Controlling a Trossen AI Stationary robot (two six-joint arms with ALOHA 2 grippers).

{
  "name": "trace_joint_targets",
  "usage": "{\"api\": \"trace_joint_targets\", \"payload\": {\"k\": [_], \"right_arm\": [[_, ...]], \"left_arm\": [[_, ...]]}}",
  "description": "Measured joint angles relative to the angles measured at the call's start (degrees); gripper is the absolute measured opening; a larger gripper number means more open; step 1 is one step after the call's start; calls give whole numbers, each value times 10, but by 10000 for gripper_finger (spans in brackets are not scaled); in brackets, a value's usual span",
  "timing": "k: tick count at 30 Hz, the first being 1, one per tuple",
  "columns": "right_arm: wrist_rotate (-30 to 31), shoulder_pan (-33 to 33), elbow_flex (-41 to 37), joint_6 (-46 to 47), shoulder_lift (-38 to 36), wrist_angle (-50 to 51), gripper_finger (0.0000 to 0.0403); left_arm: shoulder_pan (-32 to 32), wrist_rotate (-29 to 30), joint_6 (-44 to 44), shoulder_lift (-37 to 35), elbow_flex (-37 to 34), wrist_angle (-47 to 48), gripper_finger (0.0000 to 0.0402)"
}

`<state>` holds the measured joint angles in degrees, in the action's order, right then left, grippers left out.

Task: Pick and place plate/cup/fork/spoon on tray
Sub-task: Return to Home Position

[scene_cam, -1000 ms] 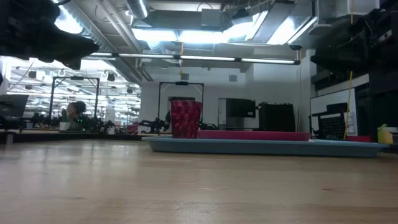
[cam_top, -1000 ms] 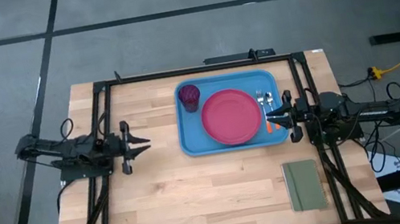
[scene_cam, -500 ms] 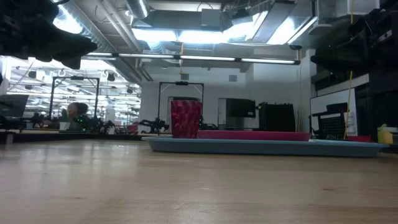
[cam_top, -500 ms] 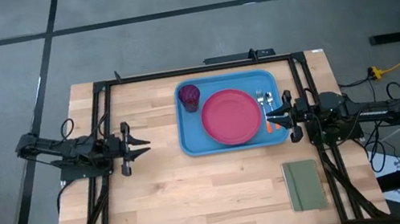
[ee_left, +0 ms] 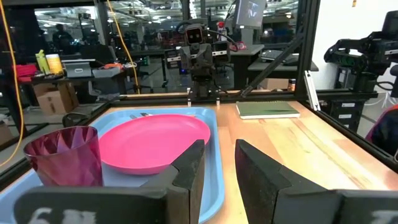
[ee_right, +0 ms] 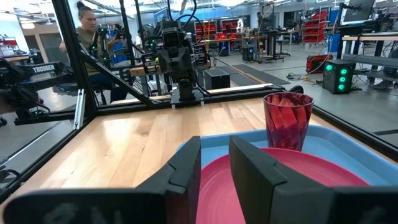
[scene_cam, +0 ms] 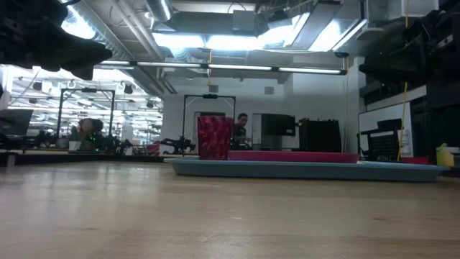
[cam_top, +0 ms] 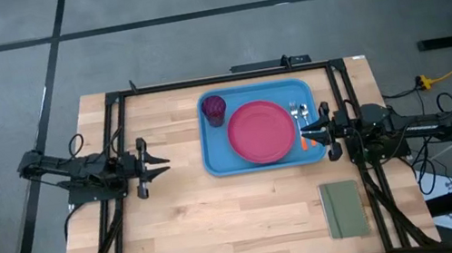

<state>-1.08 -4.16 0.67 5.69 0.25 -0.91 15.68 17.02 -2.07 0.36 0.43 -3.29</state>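
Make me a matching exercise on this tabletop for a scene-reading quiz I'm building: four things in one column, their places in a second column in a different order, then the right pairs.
Things:
1. cup
2. plate
3. fork and spoon
4. green pad

Places:
A. on the bare wood, off the tray, near the right arm's base
B. in the middle of the tray
C. along the tray's edge nearest the right gripper
D. in the tray's corner on the left arm's side, at the far edge of the table

Pairs: 1-D, 2-B, 3-C, 4-A
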Motion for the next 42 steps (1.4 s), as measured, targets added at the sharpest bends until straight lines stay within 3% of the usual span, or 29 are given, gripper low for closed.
{"api": "trace_joint_targets", "payload": {"k": [13,24,35,42], "right_arm": [[0,0,0,-1,0,0,88],[0,0,0,-1,0,0,88],[0,0,0,-2,0,0,88],[0,0,0,-2,0,0,88]], "left_arm": [[0,2,0,0,0,0,82],[38,-2,0,68,0,2,82],[-83,-1,0,72,0,2,82],[-124,-13,0,106,0,5,82]]}}
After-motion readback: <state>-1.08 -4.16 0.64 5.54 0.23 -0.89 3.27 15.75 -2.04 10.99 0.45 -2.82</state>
